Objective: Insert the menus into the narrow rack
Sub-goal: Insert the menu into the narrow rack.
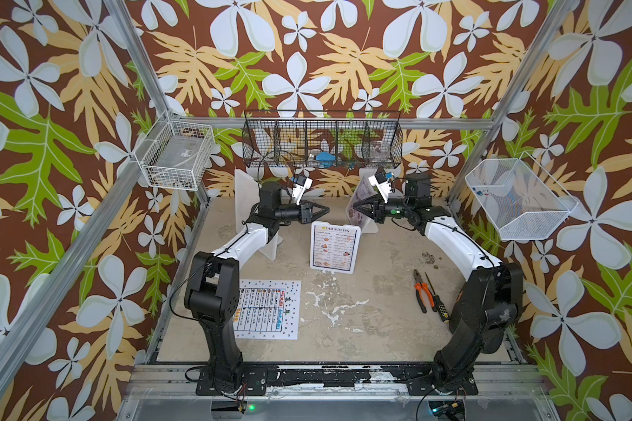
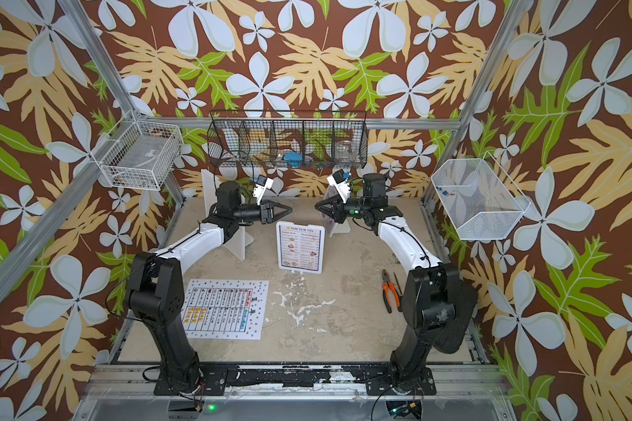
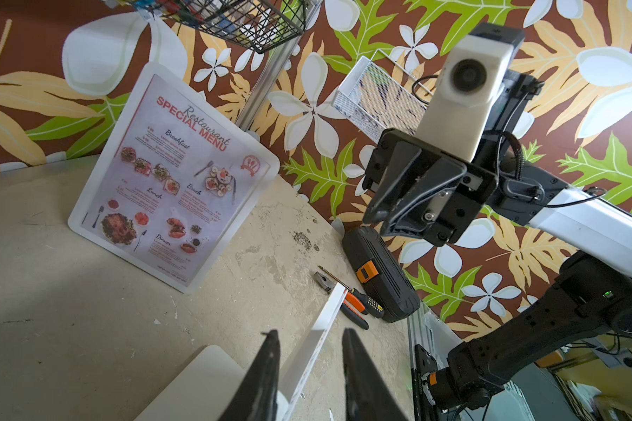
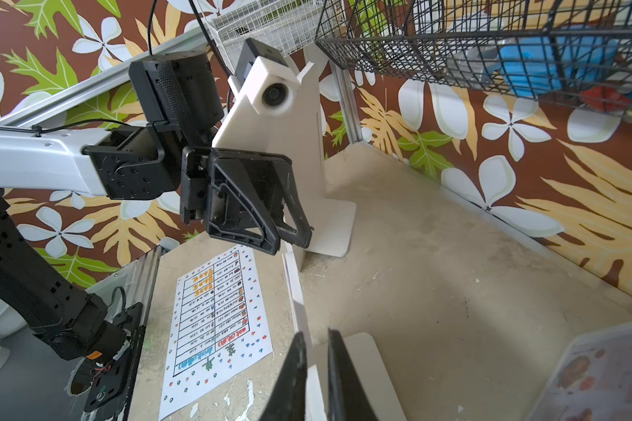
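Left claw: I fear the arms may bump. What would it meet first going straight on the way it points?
Probably the black right claw, which faces the black left claw tip to tip across a gap in both top views; nothing shows between, but relative height is unclear.

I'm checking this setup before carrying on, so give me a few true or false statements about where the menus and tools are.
1. The dotted-border menu lies flat on the table. True.
2. The pliers are in a wire basket. False: they lie on the table beside a screwdriver.
3. The Dim Sum Inn menu stands between the left gripper and right gripper. True.
4. The Special Menu lies flat. False: it stands propped up at the back of the table.
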`<state>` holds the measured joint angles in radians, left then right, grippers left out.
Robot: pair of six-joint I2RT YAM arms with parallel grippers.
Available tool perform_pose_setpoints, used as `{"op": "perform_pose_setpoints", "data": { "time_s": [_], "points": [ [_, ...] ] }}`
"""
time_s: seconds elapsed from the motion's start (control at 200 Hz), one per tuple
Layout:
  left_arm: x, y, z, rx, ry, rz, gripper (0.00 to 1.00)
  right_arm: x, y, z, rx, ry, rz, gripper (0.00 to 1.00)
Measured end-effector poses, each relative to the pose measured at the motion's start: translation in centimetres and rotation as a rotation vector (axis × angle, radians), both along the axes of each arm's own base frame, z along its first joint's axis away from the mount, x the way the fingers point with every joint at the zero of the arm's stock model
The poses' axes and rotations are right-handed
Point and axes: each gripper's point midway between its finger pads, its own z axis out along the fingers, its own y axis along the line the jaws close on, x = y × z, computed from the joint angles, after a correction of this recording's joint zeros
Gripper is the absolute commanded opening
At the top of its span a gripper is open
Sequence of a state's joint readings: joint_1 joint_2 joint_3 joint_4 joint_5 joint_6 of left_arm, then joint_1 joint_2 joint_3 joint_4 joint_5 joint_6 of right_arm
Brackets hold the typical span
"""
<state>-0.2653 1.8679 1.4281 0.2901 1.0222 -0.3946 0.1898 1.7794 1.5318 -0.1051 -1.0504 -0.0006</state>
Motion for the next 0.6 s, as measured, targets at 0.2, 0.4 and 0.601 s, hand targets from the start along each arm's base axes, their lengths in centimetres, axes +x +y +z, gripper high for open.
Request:
{"op": "perform_pose_setpoints", "data": {
  "time_s": [0.2,0.4,0.601],
  "points": [
    [-0.4,0.1,-0.1,0.001,0.001,0.001,0.31,-0.1,0.2,0.0,-0.005,-0.002,-0.005,0.23],
    [-0.8,0.9,2.5,0.015,-0.06,0.063,0.38,-0.4,-0.1,0.5,-0.04,-0.025,-0.08,0.44],
    [-2.6,3.0,3.7,0.059,-0.106,0.198,0.57,-1.6,-1.5,-0.8,-0.083,-0.018,-0.183,0.58]
  ]
}}
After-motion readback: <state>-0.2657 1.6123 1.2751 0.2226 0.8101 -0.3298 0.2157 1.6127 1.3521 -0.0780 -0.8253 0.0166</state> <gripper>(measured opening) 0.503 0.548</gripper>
